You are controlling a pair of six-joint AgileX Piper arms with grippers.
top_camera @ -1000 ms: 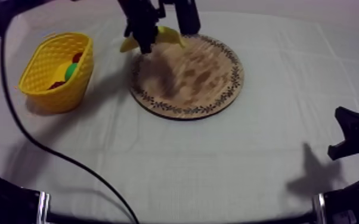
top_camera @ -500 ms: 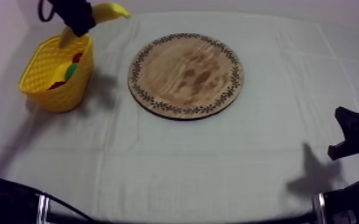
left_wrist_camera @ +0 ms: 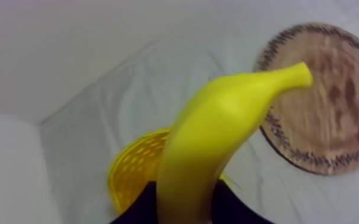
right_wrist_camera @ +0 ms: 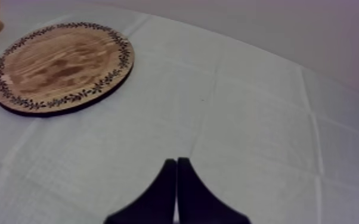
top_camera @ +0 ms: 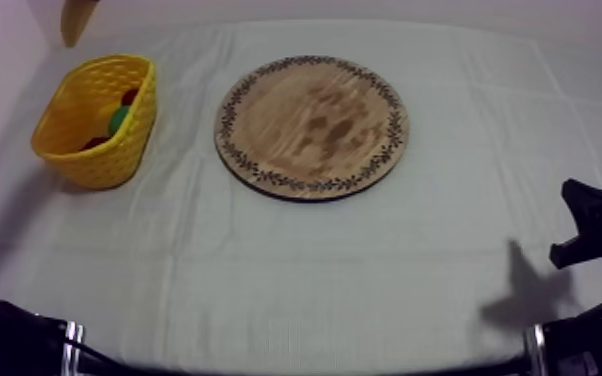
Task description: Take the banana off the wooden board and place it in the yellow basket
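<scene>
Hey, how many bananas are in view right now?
1: the banana is held in the left gripper, in the air near the yellow basket, whose inside is partly hidden.

You're looking at a yellow banana (left_wrist_camera: 212,137), a yellow basket (top_camera: 95,165) showing a lattice weave, a brown-grained board (top_camera: 310,125) wearing a dark leaf-patterned rim, a grey-white cloth (top_camera: 365,270)

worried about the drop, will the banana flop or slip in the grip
Probably stiff: the banana juts out from the left fingers without sagging. Its smooth skin might slip between them. Curved, it would likely rock rather than roll.
</scene>
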